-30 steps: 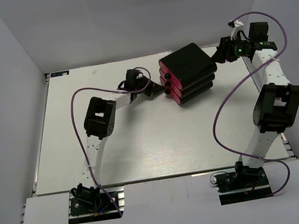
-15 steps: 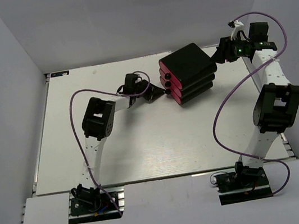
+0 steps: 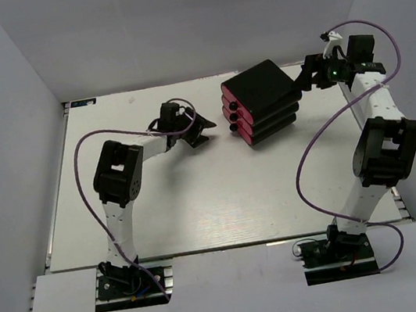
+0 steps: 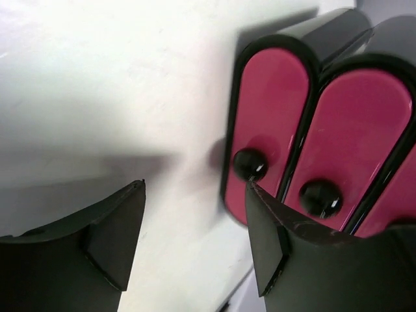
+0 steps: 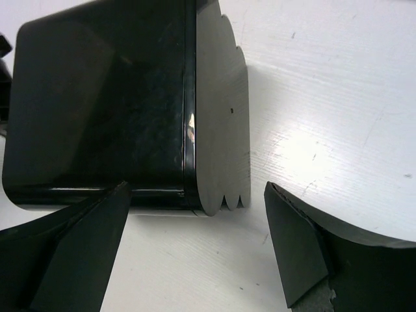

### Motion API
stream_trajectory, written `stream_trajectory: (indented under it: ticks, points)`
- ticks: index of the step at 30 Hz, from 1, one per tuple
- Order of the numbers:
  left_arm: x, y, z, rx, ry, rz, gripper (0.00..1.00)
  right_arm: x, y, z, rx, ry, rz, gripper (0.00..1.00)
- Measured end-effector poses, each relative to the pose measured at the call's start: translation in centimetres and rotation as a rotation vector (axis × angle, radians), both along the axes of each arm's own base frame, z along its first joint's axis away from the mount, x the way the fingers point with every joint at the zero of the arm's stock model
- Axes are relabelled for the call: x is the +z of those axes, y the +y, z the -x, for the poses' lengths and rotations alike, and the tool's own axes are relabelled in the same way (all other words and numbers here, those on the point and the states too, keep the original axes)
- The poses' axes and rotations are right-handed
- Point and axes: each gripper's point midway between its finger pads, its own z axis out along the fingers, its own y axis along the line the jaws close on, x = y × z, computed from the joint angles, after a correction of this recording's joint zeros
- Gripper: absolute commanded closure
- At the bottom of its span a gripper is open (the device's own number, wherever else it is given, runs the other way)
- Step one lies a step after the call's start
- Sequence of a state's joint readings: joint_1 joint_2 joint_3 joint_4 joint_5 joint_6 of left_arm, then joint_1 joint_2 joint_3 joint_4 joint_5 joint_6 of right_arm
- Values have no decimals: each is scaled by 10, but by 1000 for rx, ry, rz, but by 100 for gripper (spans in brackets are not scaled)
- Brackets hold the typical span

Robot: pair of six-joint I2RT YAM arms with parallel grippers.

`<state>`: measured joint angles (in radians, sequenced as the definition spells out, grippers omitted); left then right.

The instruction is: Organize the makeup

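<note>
No makeup shows in any view. The black box (image 3: 262,100) with its pink drawers (image 4: 266,117) shut stands at the back middle of the table. My left gripper (image 3: 204,131) hangs open a short way left of the drawer fronts, and nothing lies between its fingers. In the left wrist view the left gripper (image 4: 195,184) faces the round black drawer knobs (image 4: 250,164). My right gripper (image 3: 308,77) is open at the box's back right corner. The right wrist view shows the right gripper (image 5: 197,188) just clear of the box (image 5: 97,97), holding nothing.
The white table (image 3: 200,205) runs to grey walls at the back and on both sides. Purple cables loop over both arms. The box sits askew, with its drawers facing left and toward the front.
My left gripper has opened and drawn back to the left, away from the drawer knobs. The right gripper has opened wider and stays by the box's back corner.
</note>
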<state>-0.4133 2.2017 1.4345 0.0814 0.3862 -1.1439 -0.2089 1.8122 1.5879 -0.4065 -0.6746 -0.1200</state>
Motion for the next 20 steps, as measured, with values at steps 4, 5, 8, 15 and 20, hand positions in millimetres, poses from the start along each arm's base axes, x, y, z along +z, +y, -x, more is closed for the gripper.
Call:
stream_trajectory:
  ticks: [4,5,8,15,20]
  points:
    - [16,23,18,-40,-38,-81,20,17,-6,2,-7,-54,25,11]
    - [24,29,23,-55,-62,-102,19,23,-9,4,-17,-68,35,11]
    - [59,47,44,-103,-158,-161,17,38,-14,10,-53,-92,64,11]
    - [152,89,112,-162,-475,-260,9,44,-26,21,-125,-32,107,11]
    - [189,117,152,-127,-642,-316,2,43,-20,46,-101,-58,125,11]
